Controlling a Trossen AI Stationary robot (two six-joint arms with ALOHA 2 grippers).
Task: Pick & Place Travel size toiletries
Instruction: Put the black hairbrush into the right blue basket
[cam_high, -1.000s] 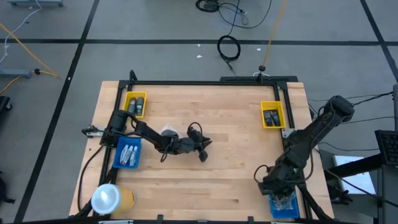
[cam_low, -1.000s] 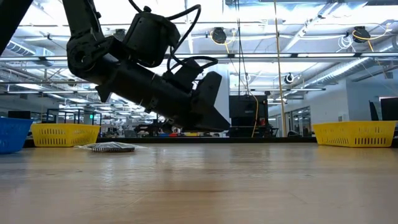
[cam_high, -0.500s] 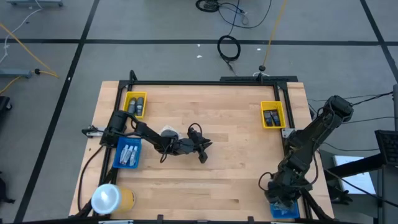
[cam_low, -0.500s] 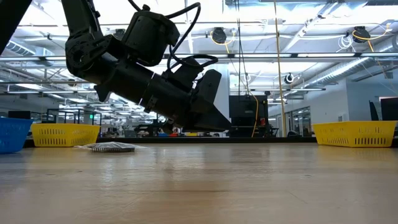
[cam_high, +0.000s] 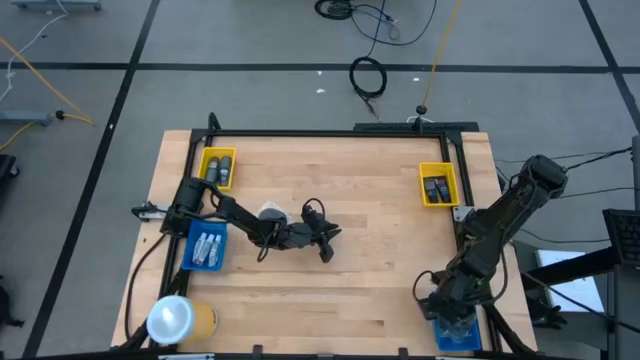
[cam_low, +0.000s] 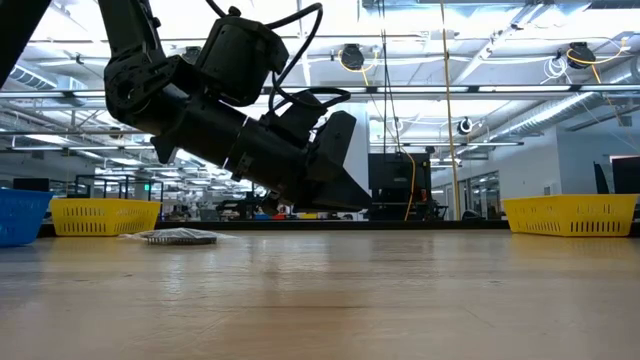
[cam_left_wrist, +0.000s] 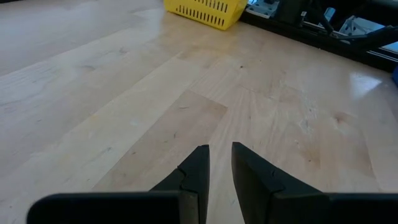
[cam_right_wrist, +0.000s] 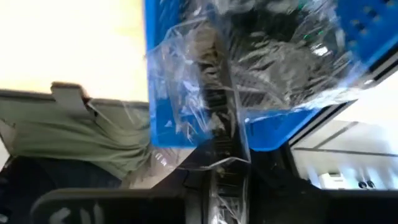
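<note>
My left gripper (cam_high: 328, 245) hovers low over the table's middle (cam_low: 335, 190). Its fingers (cam_left_wrist: 198, 165) stand a narrow gap apart with nothing between them. A grey flat disc (cam_high: 270, 212) lies on the wood behind it, also visible in the low view (cam_low: 180, 237). My right gripper (cam_high: 452, 318) hangs over the blue tray (cam_high: 462, 335) at the table's near right corner. It is shut on a clear crinkled packet (cam_right_wrist: 222, 146). More clear-wrapped toiletries (cam_right_wrist: 286, 56) lie in that tray (cam_right_wrist: 163, 124). My right gripper pinches a clear crinkled packet between its two fingers, by the end nearest the wrist (cam_right_wrist: 225, 177). The fingers slant down from above. The packet runs on past the fingertips toward the blue tray. Whether its far end rests on the tray's contents I cannot tell.
A yellow tray (cam_high: 218, 167) with dark items sits at the far left. A blue tray (cam_high: 207, 247) with pale tubes lies near the left arm's base. A second yellow tray (cam_high: 438, 185) holds dark bottles at the far right. A big yellow cylinder (cam_high: 180, 320) stands at the near left.
</note>
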